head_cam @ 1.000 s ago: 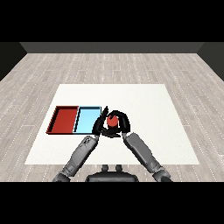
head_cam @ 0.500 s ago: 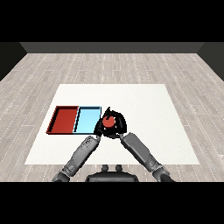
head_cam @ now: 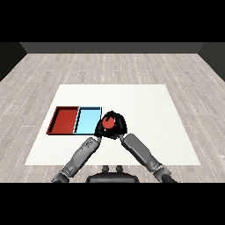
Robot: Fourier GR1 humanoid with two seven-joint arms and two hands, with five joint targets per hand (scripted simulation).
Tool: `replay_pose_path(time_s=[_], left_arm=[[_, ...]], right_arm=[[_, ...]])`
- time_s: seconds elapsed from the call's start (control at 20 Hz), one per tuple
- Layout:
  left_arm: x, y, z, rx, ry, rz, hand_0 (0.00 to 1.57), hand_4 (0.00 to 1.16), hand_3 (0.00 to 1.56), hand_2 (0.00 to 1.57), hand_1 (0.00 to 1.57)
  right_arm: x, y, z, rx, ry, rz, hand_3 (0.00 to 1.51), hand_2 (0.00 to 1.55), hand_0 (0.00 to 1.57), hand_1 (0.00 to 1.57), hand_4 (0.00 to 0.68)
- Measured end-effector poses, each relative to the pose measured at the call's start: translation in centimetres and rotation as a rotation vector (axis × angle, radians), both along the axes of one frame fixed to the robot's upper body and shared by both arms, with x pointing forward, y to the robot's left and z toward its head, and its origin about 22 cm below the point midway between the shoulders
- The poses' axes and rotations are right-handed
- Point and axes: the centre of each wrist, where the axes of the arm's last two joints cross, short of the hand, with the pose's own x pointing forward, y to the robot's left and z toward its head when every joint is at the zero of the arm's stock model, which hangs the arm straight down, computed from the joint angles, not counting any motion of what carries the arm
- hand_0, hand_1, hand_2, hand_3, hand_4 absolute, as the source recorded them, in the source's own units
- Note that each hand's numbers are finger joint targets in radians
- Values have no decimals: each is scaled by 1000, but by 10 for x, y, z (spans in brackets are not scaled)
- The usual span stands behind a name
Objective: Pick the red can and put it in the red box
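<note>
Red can (head_cam: 108, 122) sat in the right hand (head_cam: 117, 127), just off the right edge of the light blue tray (head_cam: 88, 120) and near its front corner. Whether the can touched the bench (head_cam: 140, 105) or was raised off it, can't tell.

Head view, only one given:
- Right hand's black fingers were curled round the can, wrapping it from the right and behind. Red top of the can showed between them.
- Right forearm (head_cam: 143, 154) came in from the lower right, angled up-left to the can.
- Left hand (head_cam: 98, 131) was right against the can on its left side, mostly hidden behind the right hand and can. Can't tell whether its fingers were straight or curled, or whether it touched the can.
- Left forearm (head_cam: 81, 154) came in from the lower left, angled up-right.
- Red tray (head_cam: 64, 120) lay to the left of the light blue tray, the two touching along one side. The can was in neither tray.
- Both trays were on the left half of the white bench, with wood floor (head_cam: 110, 66) around it.
</note>
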Motion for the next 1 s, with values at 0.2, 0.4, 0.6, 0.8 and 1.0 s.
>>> replay_pose_path(time_s=[0.2,0.4,0.6,0.8,1.0], left_arm=[[2,-1,4,15,13,15,1571,950,1390,1504,1571],[2,-4,2,36,19,55,1571,863,1360,1494,1571],[5,-7,2,32,5,78,1571,871,1404,1510,1571],[6,-8,7,7,-17,79,1571,907,1424,1528,1571],[1,-10,10,-3,-12,79,1571,1119,1489,1556,1571]], right_arm=[[0,1,5,-4,-14,-9,1393,1440,1470,1470,559],[1,-1,-1,10,-18,5,1393,1451,1516,1516,549],[4,-3,1,11,-21,4,1399,1461,1520,1520,544],[1,-3,9,6,-27,-9,1397,1458,1506,1506,547],[-3,-4,10,38,-31,10,1195,1262,1255,1255,0]])
